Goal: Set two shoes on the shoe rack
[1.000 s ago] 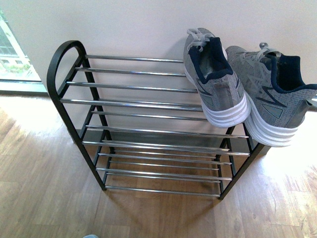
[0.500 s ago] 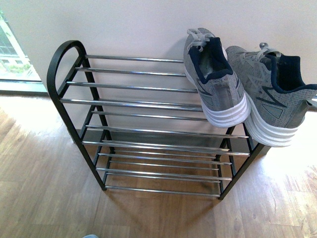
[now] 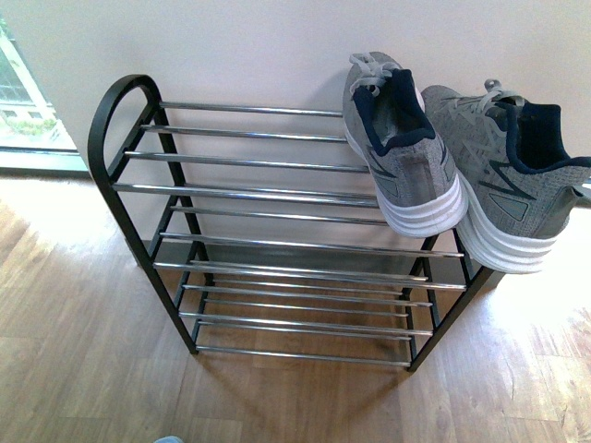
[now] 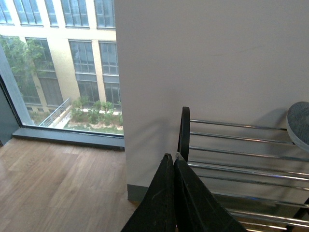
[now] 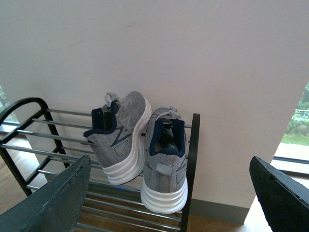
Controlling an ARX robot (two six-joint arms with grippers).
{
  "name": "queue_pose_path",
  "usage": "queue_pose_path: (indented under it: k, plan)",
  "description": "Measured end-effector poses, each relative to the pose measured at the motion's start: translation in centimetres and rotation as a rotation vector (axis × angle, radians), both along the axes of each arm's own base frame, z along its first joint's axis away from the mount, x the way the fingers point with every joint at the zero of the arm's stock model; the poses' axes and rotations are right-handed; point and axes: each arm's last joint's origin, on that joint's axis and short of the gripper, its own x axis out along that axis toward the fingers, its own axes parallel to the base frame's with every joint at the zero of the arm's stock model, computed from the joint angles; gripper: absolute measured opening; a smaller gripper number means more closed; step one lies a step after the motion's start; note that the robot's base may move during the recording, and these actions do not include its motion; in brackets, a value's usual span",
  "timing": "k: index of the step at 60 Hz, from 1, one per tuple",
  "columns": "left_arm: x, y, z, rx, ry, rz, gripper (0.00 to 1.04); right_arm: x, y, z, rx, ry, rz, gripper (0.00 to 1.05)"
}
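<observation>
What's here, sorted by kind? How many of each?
Grey sneakers: 2
Shoe rack: 1
Total: 3

The shoe rack (image 3: 259, 193) stands on the wooden floor (image 3: 83, 351) against the wall (image 3: 259, 46), its top rods carrying, at the right end, a grey sneaker (image 3: 406, 157) beside its twin (image 3: 503, 185), heels outward.

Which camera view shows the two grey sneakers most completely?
The right wrist view: both grey sneakers sit uncropped on the shoe rack, heels toward the camera. The front view clips one at the picture edge; the left wrist view shows only a sliver of one.
</observation>
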Motion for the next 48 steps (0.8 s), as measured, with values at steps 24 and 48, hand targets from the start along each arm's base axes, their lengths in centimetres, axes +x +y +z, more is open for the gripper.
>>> queue_pose_path:
  k: [24,48]
  plan:
    - [-0.01,0.00,0.02,0.000,-0.002,0.000,0.20,-0.01,0.00,0.01,0.000,-0.001,0.000,0.95]
    - [-0.01,0.00,0.02,0.002,-0.003,0.000,0.97,-0.01,0.00,0.01,0.000,-0.001,-0.001,0.95]
